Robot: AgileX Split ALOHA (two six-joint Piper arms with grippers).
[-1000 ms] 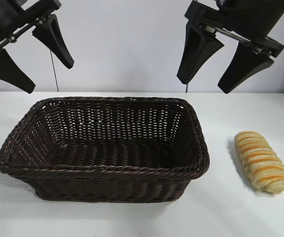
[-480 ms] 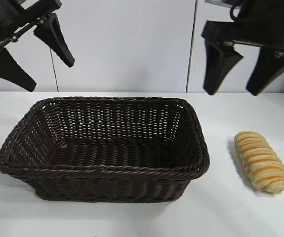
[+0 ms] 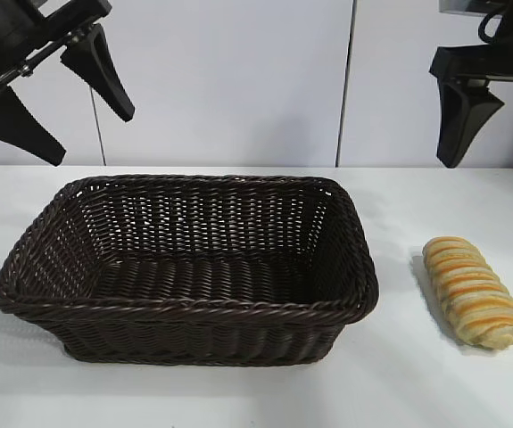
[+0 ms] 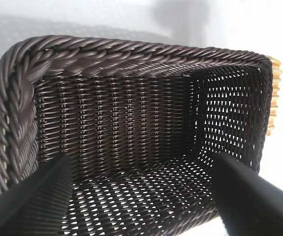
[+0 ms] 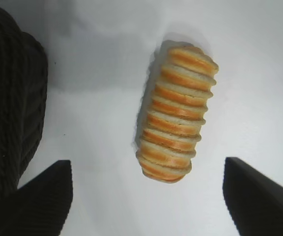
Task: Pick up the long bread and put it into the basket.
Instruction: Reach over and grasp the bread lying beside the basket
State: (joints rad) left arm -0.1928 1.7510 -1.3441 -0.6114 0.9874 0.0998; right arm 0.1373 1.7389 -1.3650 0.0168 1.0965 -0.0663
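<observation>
Right wrist view: long bread [image 5: 176,113] on table, beneath spread right tool [image 5: 146,196].

- In the exterior view the right gripper [image 3: 497,120] is cut by the right edge: one finger shows whole, the other only as a sliver, and the arm above runs out past the top.
- The left gripper [image 3: 60,111] loses its body to the top and left edges there.
- In the left wrist view the long bread [image 4: 274,93] is almost wholly hidden behind the far end wall of the basket [image 4: 116,54]; only a thin ridged strip shows.
- That view's lower edge cuts off the basket's near end.
- In the right wrist view only a dark corner of the basket shows, its weave hard to make out.
</observation>
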